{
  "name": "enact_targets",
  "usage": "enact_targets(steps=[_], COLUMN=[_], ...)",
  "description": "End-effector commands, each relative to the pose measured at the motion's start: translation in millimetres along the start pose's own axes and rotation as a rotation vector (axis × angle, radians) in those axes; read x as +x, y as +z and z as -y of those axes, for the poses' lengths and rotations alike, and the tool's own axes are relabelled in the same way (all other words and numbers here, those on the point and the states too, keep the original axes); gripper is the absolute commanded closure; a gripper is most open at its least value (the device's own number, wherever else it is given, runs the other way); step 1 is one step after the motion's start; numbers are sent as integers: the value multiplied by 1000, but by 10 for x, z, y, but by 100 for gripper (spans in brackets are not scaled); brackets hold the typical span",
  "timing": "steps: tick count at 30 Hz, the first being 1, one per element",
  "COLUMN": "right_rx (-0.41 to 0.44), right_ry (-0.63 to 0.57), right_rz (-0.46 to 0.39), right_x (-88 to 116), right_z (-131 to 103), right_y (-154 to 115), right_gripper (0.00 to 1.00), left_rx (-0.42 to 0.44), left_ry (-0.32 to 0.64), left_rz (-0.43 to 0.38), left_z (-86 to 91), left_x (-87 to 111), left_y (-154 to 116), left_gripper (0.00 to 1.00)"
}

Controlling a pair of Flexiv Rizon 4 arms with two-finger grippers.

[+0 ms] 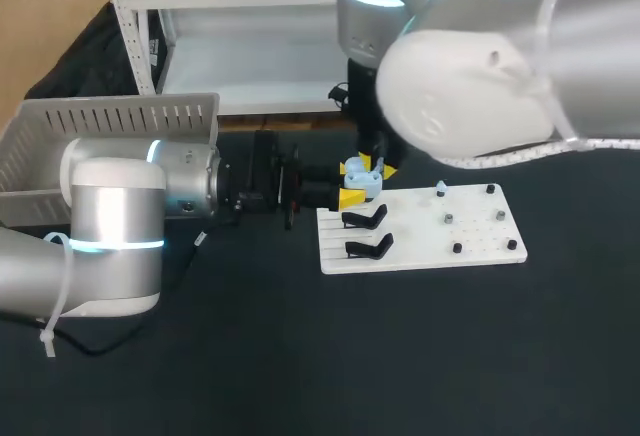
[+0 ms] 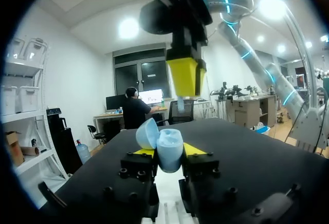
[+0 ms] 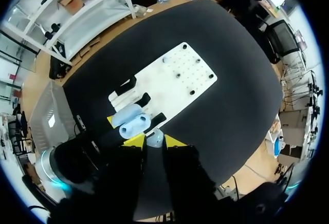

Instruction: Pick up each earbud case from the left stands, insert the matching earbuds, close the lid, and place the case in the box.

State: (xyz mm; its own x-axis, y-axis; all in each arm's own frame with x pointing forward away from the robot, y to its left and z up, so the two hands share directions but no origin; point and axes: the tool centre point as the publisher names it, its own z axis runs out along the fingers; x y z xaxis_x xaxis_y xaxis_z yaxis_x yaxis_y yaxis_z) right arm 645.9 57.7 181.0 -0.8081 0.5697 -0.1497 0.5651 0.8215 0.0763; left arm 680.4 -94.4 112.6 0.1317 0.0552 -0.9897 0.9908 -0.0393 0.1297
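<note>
My left pincer (image 2: 168,153) pinches the smooth pale-blue earbud case (image 3: 131,123), lid open (a rounded shell), over the white board's (image 1: 470,241) left end. My right pincer (image 3: 154,143) grips a pale-blue earbud (image 2: 180,106) just above it. A slatted grey box (image 1: 110,116) sits far left.

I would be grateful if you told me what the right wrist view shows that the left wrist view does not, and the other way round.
Only the right wrist view shows the whole white board, its black stands and the grey box.

Only the left wrist view shows the right arm rising away from above.

Both show the open light blue case clamped in the left pincer, with the right pincer just above it, holding a pale blue earbud.
</note>
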Motion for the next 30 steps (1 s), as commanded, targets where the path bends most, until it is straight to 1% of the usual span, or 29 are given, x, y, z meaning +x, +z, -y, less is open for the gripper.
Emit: enact_targets(steps=[1,14,30], right_rx=[29,29,35], right_ry=[9,20,8], right_rz=[3,0,-25], right_x=[5,-41,-21], right_z=[-116,-150,-203], right_y=[27,109,181], right_gripper=[100,100,100], left_rx=[-2,-2,-2], left_ry=[1,1,1], left_rz=[2,2,2], left_z=[2,2,2], left_x=[3,3,3], left_y=[2,2,2], left_gripper=[100,100,100])
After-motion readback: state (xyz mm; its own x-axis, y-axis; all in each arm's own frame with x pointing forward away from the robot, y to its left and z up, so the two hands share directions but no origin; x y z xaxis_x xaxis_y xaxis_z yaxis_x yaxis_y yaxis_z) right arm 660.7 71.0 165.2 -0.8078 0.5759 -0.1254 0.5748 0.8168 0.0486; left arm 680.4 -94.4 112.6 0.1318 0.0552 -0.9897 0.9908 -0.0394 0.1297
